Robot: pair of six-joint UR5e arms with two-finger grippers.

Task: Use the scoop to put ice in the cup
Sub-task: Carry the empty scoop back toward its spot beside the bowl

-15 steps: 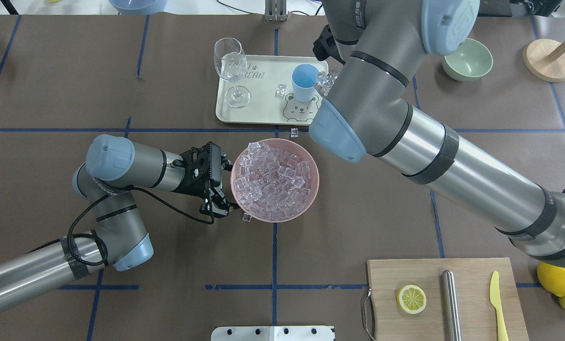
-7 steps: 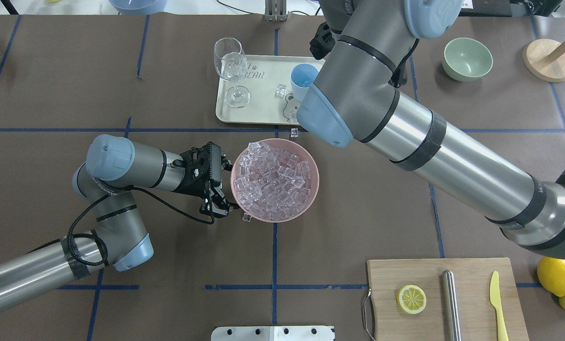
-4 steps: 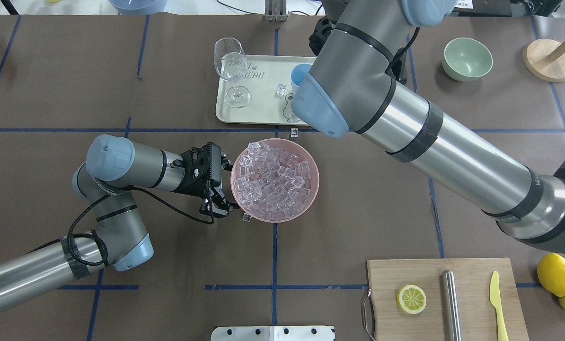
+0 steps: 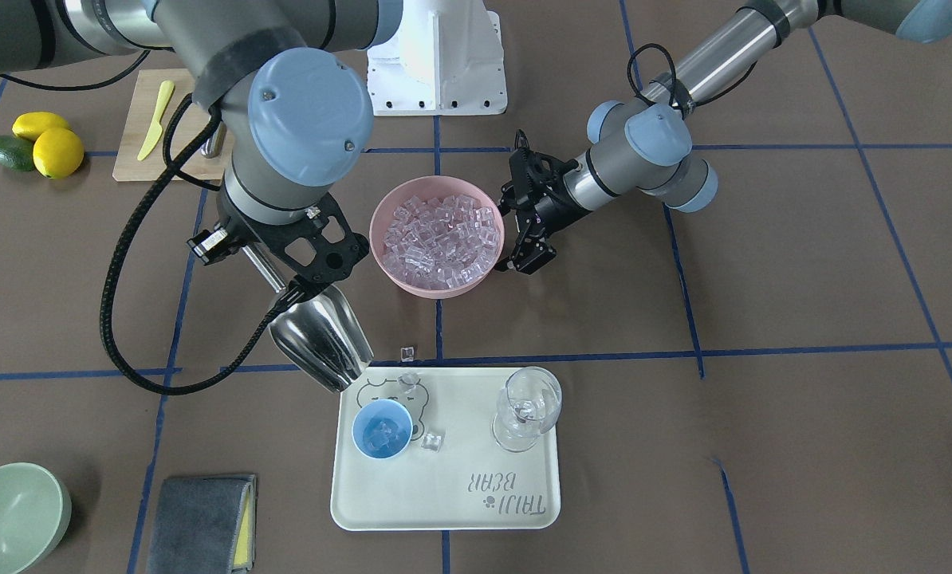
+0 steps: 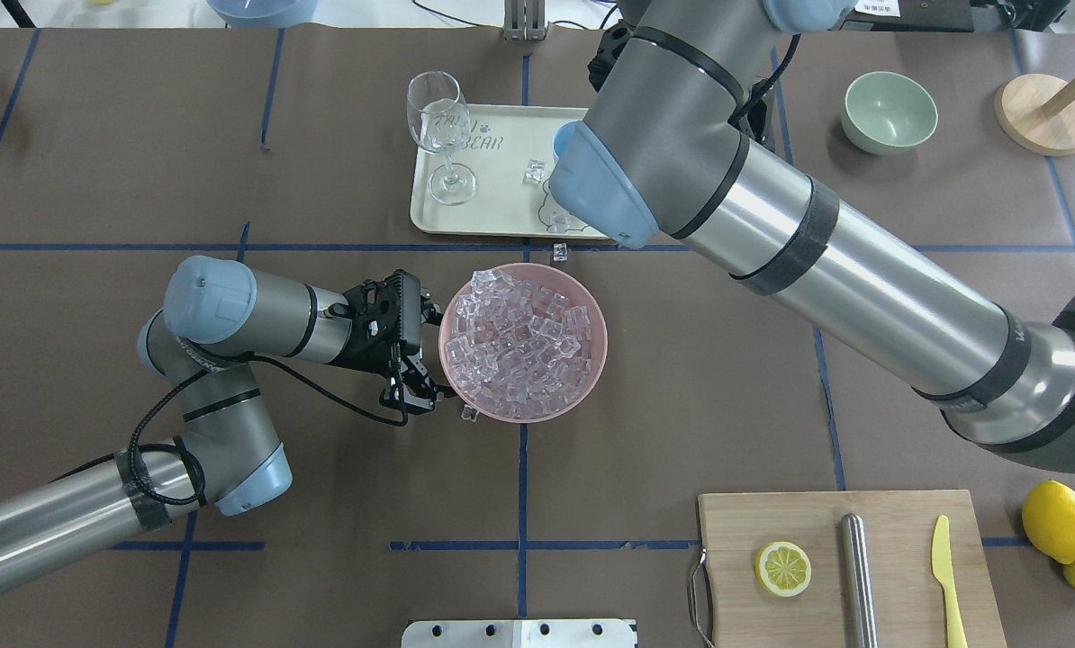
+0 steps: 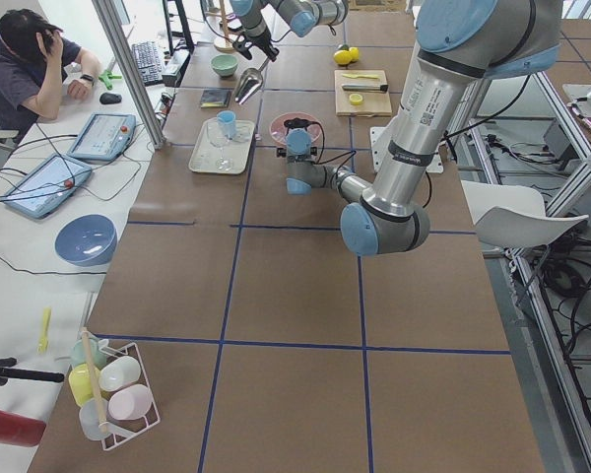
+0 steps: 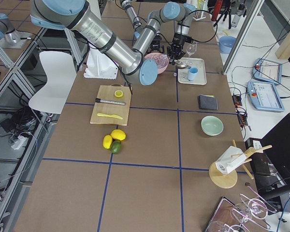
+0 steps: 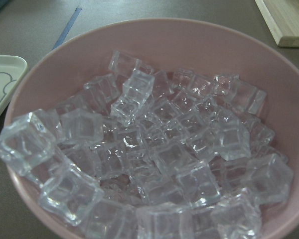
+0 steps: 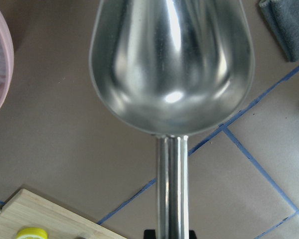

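The right arm (image 5: 862, 288) is stretched in from the right edge of the overhead view, its long silver forearm laid on a slant toward the far middle of the table. The wrist is turned downward, and the right gripper (image 4: 299, 279) is closed on the thin handle of the scoop (image 4: 316, 339), which is carried tilted with its mouth low. The left arm (image 5: 51, 531) is brought in from the near left corner and folded sharply at the elbow. Its wrist is tilted steeply downward and low over the table, with the left gripper (image 5: 411, 394) pointed toward the table's middle. Its jaws are wide open.
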